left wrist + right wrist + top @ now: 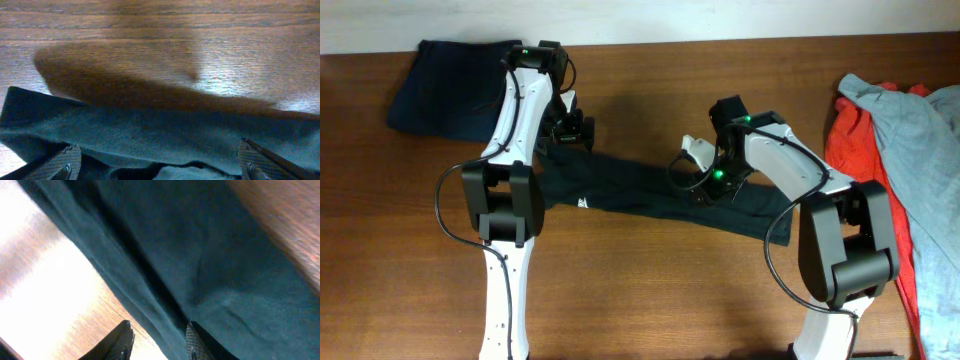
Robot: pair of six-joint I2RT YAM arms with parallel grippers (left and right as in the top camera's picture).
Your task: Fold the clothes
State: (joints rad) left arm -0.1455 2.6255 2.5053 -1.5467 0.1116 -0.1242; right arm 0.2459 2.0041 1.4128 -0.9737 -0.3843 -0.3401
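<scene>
Black short-sleeved cloth T-shirt (640, 188) lay stretched in a long band across the middle of the brown wooden table (650, 300). Left gripper (160, 162) hung over its left end, jaws spread wide, cloth lying loose between them. Right gripper (157, 337) straddled the shirt's edge near the right end, jaws partly apart.

black T-shirt (640, 190): long narrow strip, flat across mid-counter (650, 290)
navy garment (440, 80): folded, far-left corner
red garment (855, 150), grey-blue garment (920, 120): heaped, right edge
</scene>
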